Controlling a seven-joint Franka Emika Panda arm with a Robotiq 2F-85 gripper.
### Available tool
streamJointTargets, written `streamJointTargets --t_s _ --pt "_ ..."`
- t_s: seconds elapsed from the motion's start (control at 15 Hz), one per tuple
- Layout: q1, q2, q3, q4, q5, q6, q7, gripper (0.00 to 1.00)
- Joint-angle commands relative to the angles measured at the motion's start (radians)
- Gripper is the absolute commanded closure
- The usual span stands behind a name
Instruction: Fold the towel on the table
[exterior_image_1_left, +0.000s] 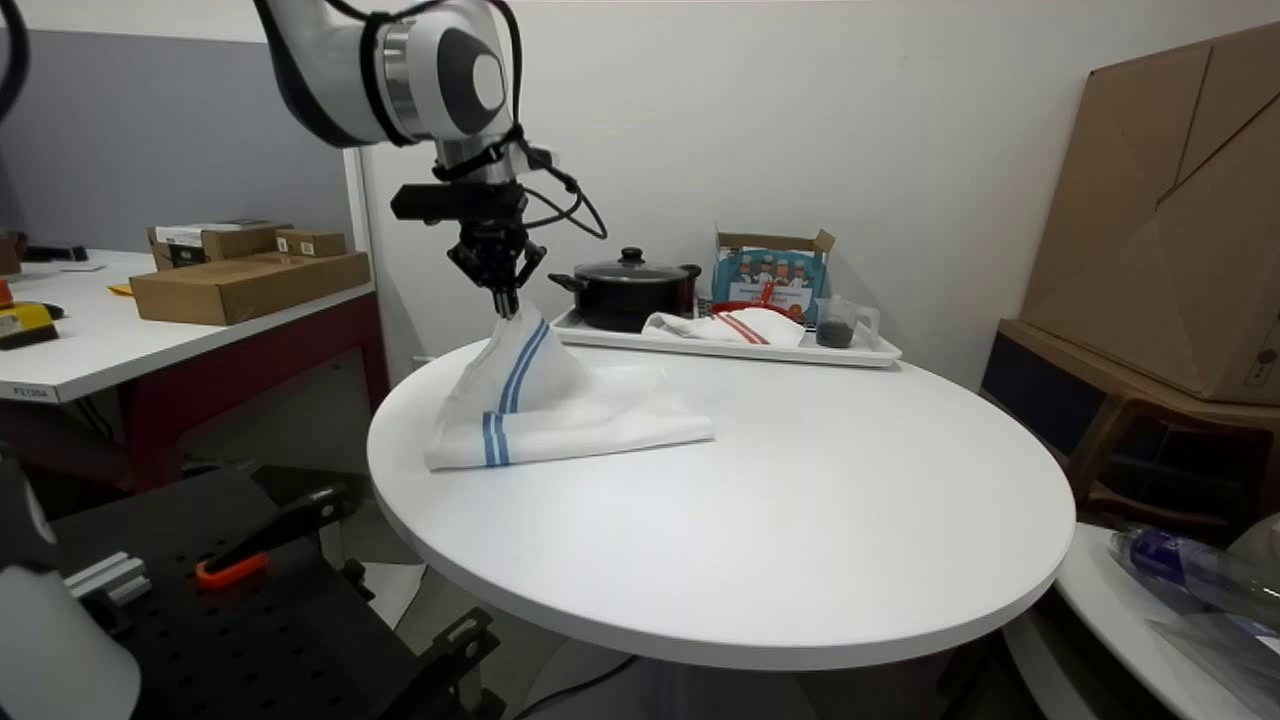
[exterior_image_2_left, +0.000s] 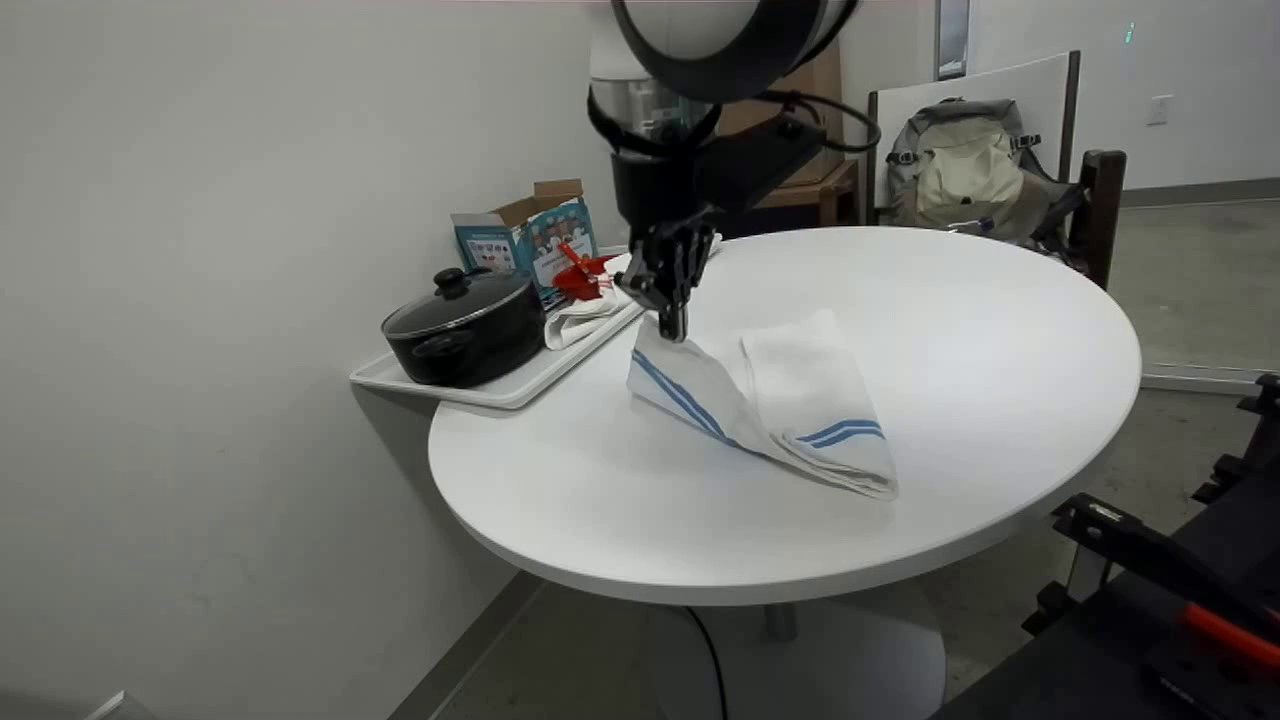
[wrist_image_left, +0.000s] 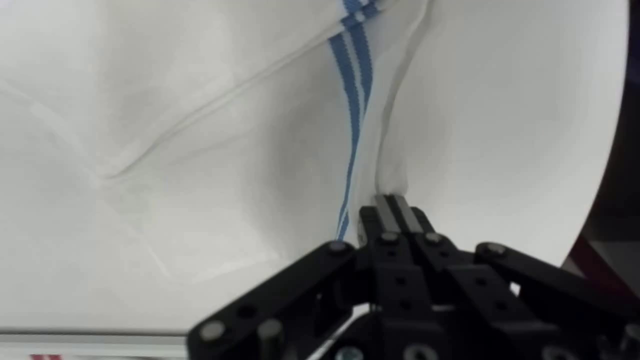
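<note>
- Towel of white cloth with paired blue stripes (exterior_image_1_left: 575, 418) is lying partly folded on the round white worktop (exterior_image_1_left: 820, 500), near its rim.
- Black two-fingered hand (wrist_image_left: 391, 198) is standing narrow, pinching a small part of the towel at its tips.
- That pinched part is standing raised above the worktop, the fabric sloping down from it.
- White rectangular tray (exterior_image_2_left: 525, 385) is sitting beside the white wall (exterior_image_1_left: 900, 150), one end overhanging the worktop.
- Round black lidded pot (exterior_image_1_left: 625, 298) is resting on the tray, next to a white cloth with red stripes (exterior_image_1_left: 715, 328).
- Blue printed cardboard box (exterior_image_1_left: 768, 278) is standing open behind that cloth.
</note>
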Motion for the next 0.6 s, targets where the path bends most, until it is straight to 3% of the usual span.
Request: streamJointTargets --t_s 0.0,0.2,0.47,0.53 --pt "-0.001 -0.078 -0.069 -0.105 -0.079 0.058 0.102 1.00" --pt "0.014 -0.108 -0.072 -0.221 -0.137 0.034 0.143 1.00" --pt "0.065 -0.124 0.020 -0.417 -0.095 0.031 0.108 1.00" --pt "0.083 -0.022 0.054 -0.322 -0.118 0.000 0.154 1.00"
